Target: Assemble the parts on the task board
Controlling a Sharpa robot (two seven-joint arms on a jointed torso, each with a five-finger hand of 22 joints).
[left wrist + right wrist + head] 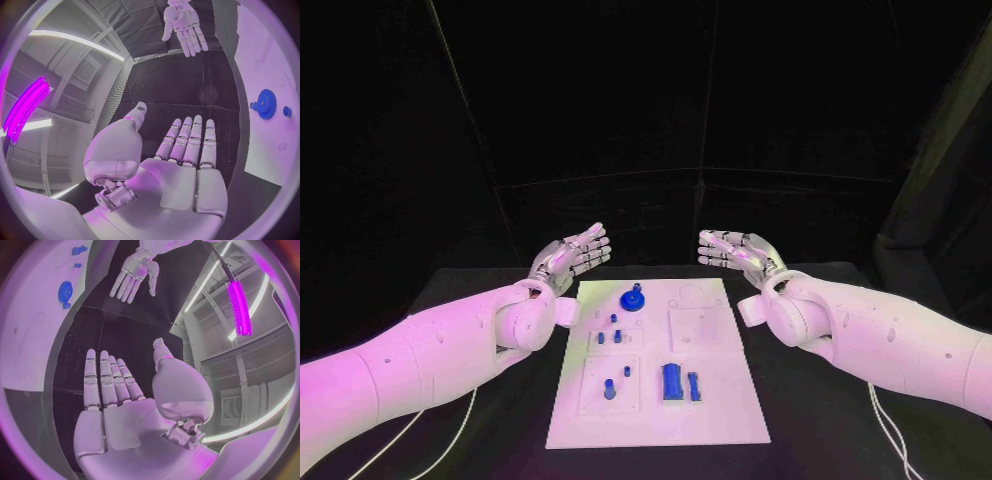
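Left hand [570, 258], smooth and metallic, fingers spread flat, holding nothing, left of centre. Board [718, 400], flat white rectangle, lower centre on the black table [473, 290], carries small blue parts [672, 381], one a toothed gear [633, 299]. Right hand [738, 252], likewise spread and holding nothing, right of centre.

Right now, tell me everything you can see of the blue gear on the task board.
The blue gear is a round, toothed disc, plastic by its look, lying flat near the far end of the white task board, with a small knob beside its rim. Nothing touches it; the left hand and right hand hover open, apart from it.
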